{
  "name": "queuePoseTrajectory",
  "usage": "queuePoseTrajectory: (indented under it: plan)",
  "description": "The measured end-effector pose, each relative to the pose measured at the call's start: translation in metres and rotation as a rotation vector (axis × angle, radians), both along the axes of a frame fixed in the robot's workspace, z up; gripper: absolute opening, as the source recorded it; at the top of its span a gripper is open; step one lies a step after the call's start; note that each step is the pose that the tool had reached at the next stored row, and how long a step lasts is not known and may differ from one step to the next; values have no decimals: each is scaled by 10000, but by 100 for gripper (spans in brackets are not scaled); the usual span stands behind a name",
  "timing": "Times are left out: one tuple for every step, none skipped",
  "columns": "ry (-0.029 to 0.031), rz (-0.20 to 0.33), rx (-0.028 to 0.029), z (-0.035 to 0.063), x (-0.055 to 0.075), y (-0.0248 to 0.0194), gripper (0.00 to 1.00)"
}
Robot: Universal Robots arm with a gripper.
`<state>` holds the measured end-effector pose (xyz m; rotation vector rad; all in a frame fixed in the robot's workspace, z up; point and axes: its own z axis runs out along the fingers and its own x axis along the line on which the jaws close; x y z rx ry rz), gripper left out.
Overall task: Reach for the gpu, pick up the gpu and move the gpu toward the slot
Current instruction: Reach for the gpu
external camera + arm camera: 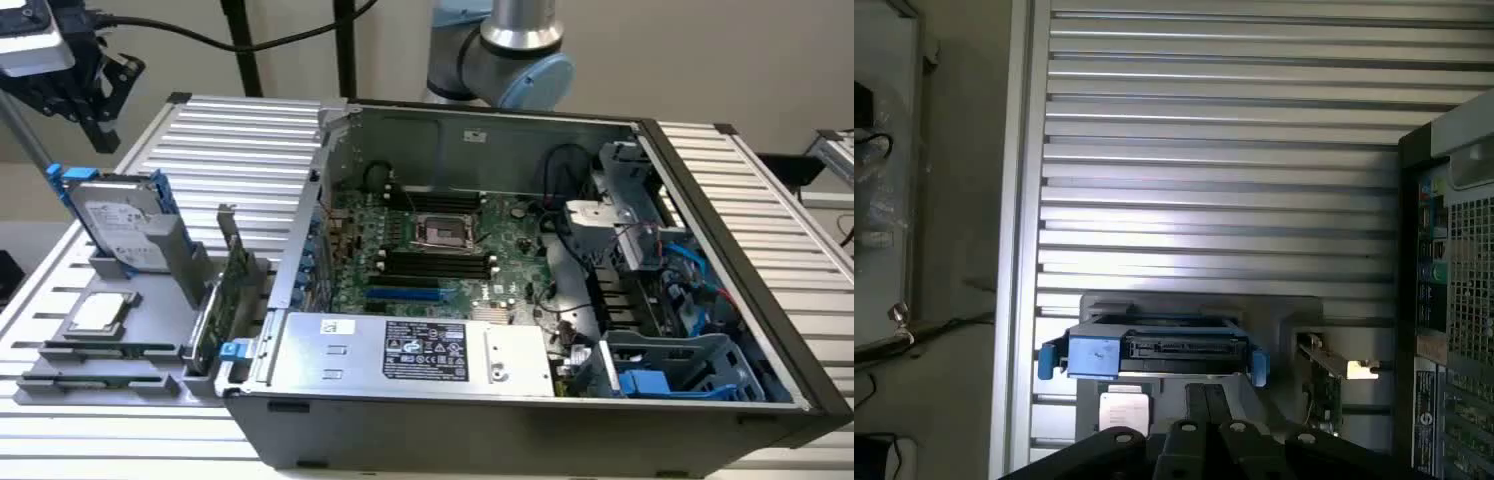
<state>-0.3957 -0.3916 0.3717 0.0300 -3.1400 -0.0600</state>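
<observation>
We see one grey slotted holder (80, 385) beside the open black computer case (534, 440). It carries one silver hard drive with blue rails (120, 225), one square silver processor chip (98, 313) and one thin green gpu card (238, 275), upright and edge-on with its lower part hidden. The black gripper (100, 140) hangs well above, fingers pressed together, empty.

Counted: one thin green circuit-card gpu (243, 280); one silver blue-railed hard drive (127, 230); one square silver processor chip (100, 312); one open grey computer case (534, 435).

Lab: opened computer case (534, 435), slatted bench (227, 150)
</observation>
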Motion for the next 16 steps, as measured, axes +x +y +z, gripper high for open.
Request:
queuePoseTrajectory:
  plan:
    - [0, 0, 0, 0, 0, 0, 11]
    - [0, 0, 0, 0, 0, 0, 11]
    - [0, 0, 0, 0, 0, 0, 11]
    - [0, 0, 0, 0, 0, 0, 11]
    - [1, 0, 0, 0, 0, 0, 11]
    - [0, 0, 0, 0, 0, 0, 11]
    - [0, 0, 0, 0, 0, 0, 11]
    - [0, 0, 0, 0, 0, 0, 11]
    - [0, 0, 0, 0, 0, 0, 11]
    - [0, 0, 0, 0, 0, 0, 11]
    - [0, 0, 0, 0, 0, 0, 11]
    - [0, 0, 0, 0, 0, 0, 11]
    - [0, 0, 0, 0, 0, 0, 11]
    - [1, 1, 0, 1, 0, -1, 11]
    - [1, 1, -1, -1, 0, -11, 11]
    - [1, 0, -2, -4, 0, -45, 11]
